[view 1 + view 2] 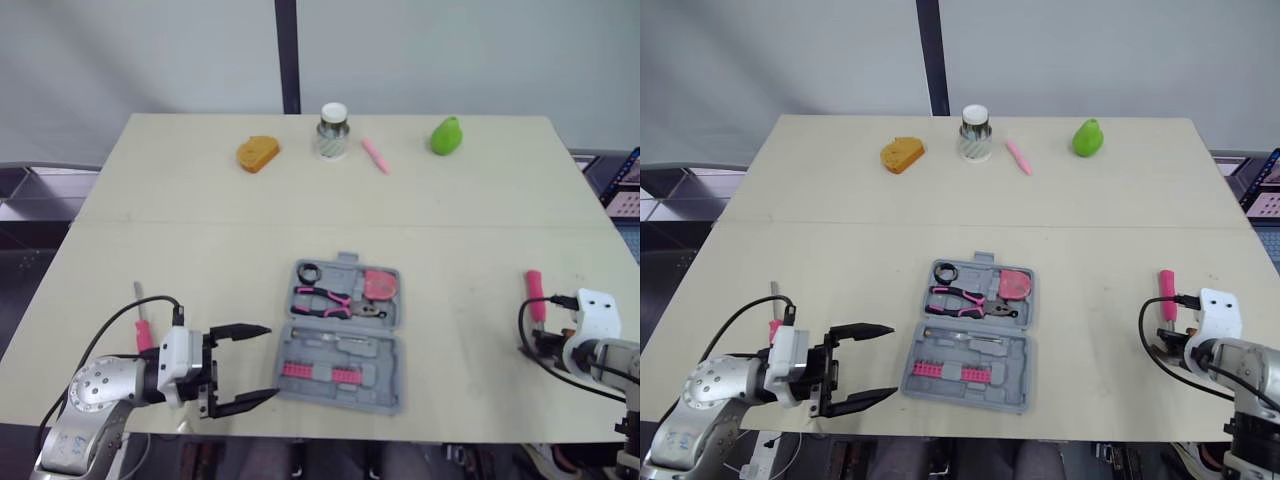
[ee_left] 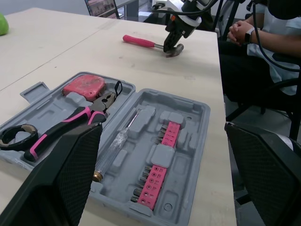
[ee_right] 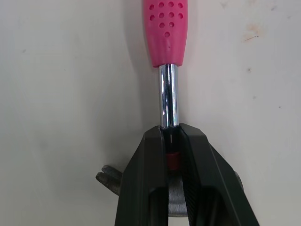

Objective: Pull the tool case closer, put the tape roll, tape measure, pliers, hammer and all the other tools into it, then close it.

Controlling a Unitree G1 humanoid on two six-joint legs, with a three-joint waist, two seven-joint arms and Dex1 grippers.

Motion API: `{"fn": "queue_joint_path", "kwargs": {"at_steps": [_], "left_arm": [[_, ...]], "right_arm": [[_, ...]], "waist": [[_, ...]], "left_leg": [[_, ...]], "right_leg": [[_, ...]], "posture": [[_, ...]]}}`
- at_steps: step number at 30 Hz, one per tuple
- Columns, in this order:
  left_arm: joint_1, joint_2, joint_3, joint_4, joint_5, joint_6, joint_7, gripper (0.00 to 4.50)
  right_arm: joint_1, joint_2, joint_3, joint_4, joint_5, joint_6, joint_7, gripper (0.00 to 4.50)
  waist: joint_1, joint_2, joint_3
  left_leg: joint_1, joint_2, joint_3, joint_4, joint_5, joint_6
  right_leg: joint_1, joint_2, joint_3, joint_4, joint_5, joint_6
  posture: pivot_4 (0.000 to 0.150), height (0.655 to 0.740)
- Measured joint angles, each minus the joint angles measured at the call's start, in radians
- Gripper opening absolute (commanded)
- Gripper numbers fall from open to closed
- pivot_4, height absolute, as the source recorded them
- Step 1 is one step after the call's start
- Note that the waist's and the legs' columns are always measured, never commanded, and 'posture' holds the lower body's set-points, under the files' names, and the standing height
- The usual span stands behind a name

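The grey tool case lies open at the table's front middle. It holds a black tape roll, pink-handled pliers, a pink tape measure, a screwdriver and pink bits. My left gripper stands open just left of the case, nothing between its fingers. The pink-handled hammer lies at the front right. My right gripper is shut on its chrome shaft beside the head. A small pink screwdriver lies just beyond my left arm.
Along the far edge stand an orange object, a jar with a white lid, a pink pen and a green pear. A person sits at the table's front side.
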Motion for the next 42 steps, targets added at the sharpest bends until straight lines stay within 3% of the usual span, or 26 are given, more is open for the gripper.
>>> {"fn": "queue_joint_path", "kwargs": {"at_steps": [9, 22, 30, 42], "left_arm": [[0.001, -0.005, 0.021, 0.002, -0.022, 0.014, 0.000, 4.50], [-0.014, 0.090, 0.137, 0.045, -0.121, 0.040, -0.141, 4.50], [-0.014, 0.130, 0.207, 0.129, -0.147, 0.037, -0.221, 4.50], [0.047, 0.123, 0.220, 0.146, -0.112, -0.021, -0.223, 4.50]], "right_arm": [[-0.015, -0.038, 0.050, 0.001, 0.002, 0.011, 0.018, 0.03], [-0.103, -0.409, 0.405, -0.336, 0.180, 0.095, 0.312, 0.03], [-0.353, -0.558, 0.681, -0.500, 0.273, 0.088, 0.500, 0.03], [-0.748, -0.466, 0.984, -0.588, 0.363, 0.227, 0.549, 0.03]], "waist": [[-0.004, 0.000, 0.000], [-0.005, 0.000, 0.002], [-0.008, -0.002, 0.006], [-0.030, -0.004, 0.007]], "left_leg": [[0.000, 0.000, 0.001, 0.000, 0.000, 0.000], [-0.001, 0.001, 0.001, -0.001, 0.000, 0.000], [-0.001, 0.001, 0.001, 0.000, 0.000, -0.001], [-0.002, 0.001, 0.000, -0.001, -0.001, -0.002]], "right_leg": [[-0.001, 0.000, 0.000, 0.001, 0.000, 0.000], [-0.002, 0.000, 0.000, -0.001, 0.000, 0.000], [-0.002, -0.001, 0.000, -0.002, 0.000, 0.000], [-0.004, -0.002, 0.000, -0.001, 0.000, 0.000]], "posture": [[0.150, 0.6950], [0.150, 0.6950], [0.150, 0.6950], [0.150, 0.6950]]}}
